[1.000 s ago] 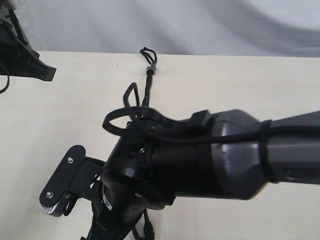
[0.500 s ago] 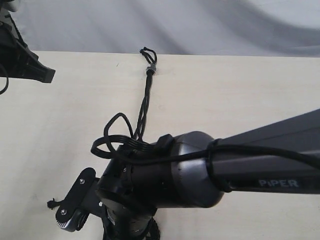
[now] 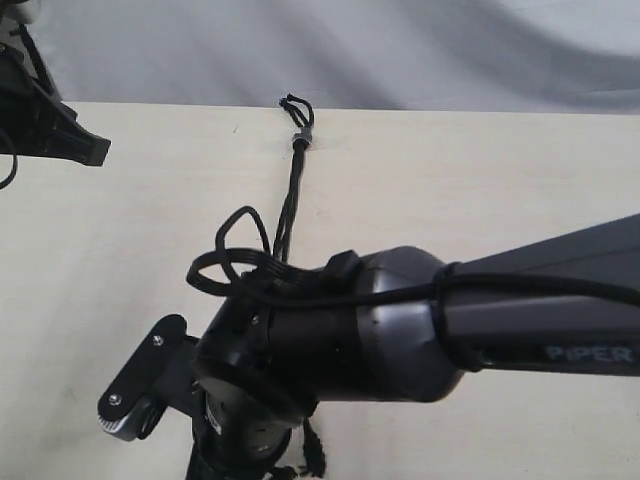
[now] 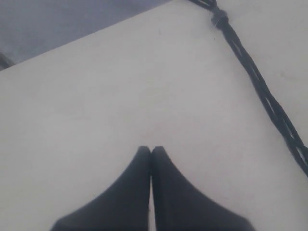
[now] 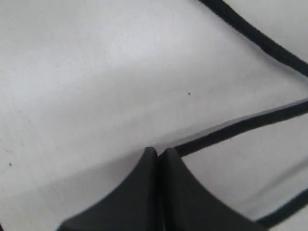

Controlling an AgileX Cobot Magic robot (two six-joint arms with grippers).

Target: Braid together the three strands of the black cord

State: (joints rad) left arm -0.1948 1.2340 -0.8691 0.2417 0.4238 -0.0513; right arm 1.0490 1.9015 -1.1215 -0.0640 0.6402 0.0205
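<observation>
Evidently the right claw (image 5: 156, 153) clenches a loose strand (image 5: 240, 126) well away from the grey band (image 3: 303, 137) to cross it over, while the left claw (image 4: 151, 150) sits clenched, empty.

This looks to me like a robot lab or test cell, not a home or a shop: I work over a plain, pale bench (image 3: 500, 180) with a grey cloth (image 3: 400, 50) hanging in soft folds behind it. My right arm (image 3: 540, 320) is bare grey and black machinery, with a maker's name printed on its side and a black cable (image 3: 232, 262) looped loose at the wrist. My left arm (image 3: 50, 130) shows at the far left edge of the same bench.
</observation>
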